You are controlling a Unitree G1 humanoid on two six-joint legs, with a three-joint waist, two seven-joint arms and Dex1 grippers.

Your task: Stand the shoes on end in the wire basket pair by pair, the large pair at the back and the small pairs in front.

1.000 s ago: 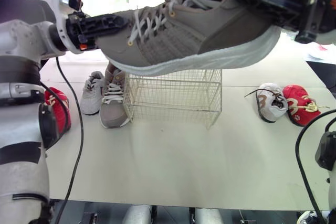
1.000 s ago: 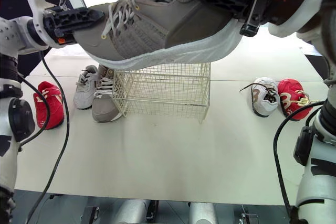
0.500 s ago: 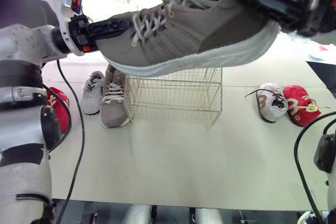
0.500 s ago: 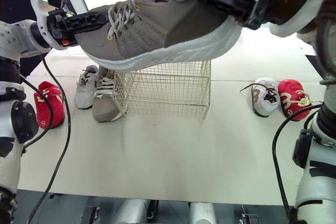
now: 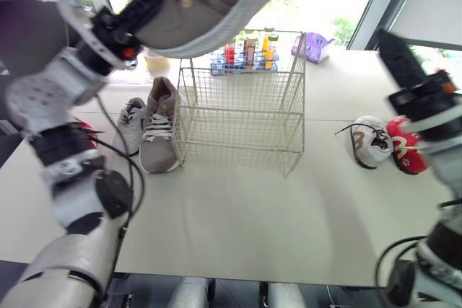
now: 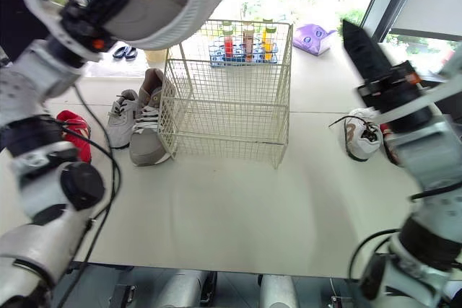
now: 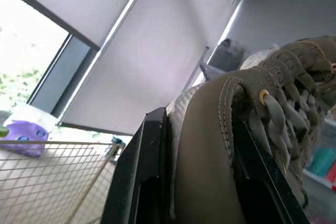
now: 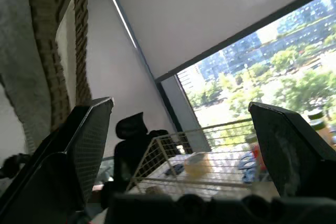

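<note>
Looking into the wire basket [image 5: 238, 124], you find it empty. Your left claw [image 7: 197, 174] is clenched on the toe of a large taupe sneaker [image 5: 189, 12], held high over the basket's left rim. Your right claw [image 8: 181, 108] is spread, gripping nothing, off the basket's right side. On the surface [image 5: 238, 214], the matching taupe sneaker [image 5: 157, 135] lies just beside the basket's left wall, with a small white sneaker [image 5: 128, 126] beyond it. A white shoe [image 5: 372, 142] and a red shoe [image 5: 406, 155] lie well to the basket's right.
</note>
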